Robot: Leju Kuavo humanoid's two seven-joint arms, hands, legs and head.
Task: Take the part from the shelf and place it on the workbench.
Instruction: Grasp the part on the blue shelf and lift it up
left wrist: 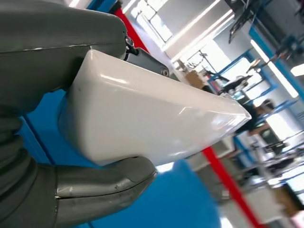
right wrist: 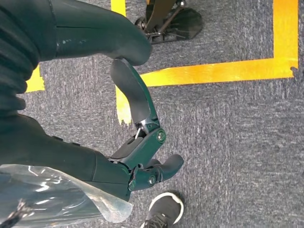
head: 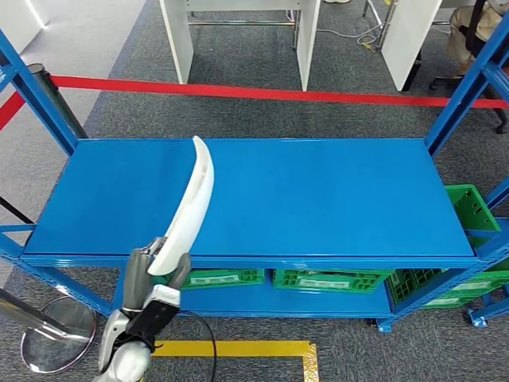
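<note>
— So, where is the part [head: 191, 203]?

— Held in the left hand [head: 147, 274], at the front edge of the blue shelf [head: 312, 199]. It is a long, curved white piece; its lower end sits between thumb and fingers [left wrist: 104, 190], and its pointed tip rises up and away over the shelf top.

— And from the wrist?

— Glossy white, the part tapers to a point, with the grey thumb on one side and fingers on the other.

— The right hand [right wrist: 139, 137]?

— It hangs over grey carpet with yellow tape [right wrist: 215, 71] on it. Fingers are curled in and hold nothing. A shoe [right wrist: 163, 211] shows near it.

— Under the shelf top?

— Green crates [head: 327, 280] on the lower level.
</note>
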